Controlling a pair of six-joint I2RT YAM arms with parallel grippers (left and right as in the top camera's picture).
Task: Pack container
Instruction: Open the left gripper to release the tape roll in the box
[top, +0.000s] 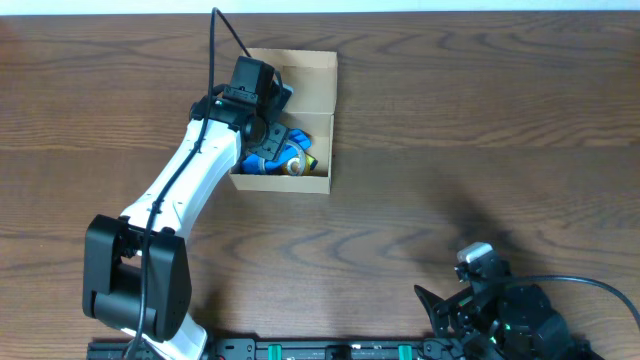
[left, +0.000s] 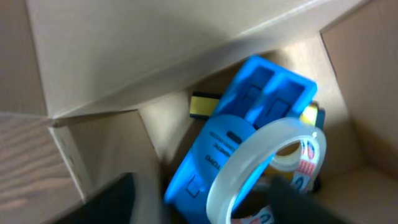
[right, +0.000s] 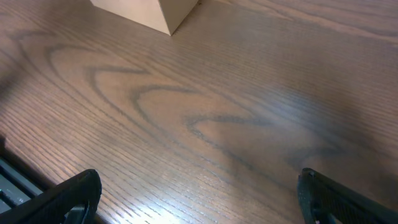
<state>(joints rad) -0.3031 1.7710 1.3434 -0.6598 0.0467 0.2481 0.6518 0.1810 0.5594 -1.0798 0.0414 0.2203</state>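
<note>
Overhead: left gripper (top: 272, 138) inside the tan cardboard box (top: 312, 80), grip not possible to tell; right gripper (right: 199, 185) wide open.

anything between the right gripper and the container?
Nothing: only bare table separates right gripper from container, per overhead and right wrist views.

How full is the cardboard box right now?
Partly filled. The open cardboard box holds a blue plastic item and a clear tape roll, with space left.
</note>
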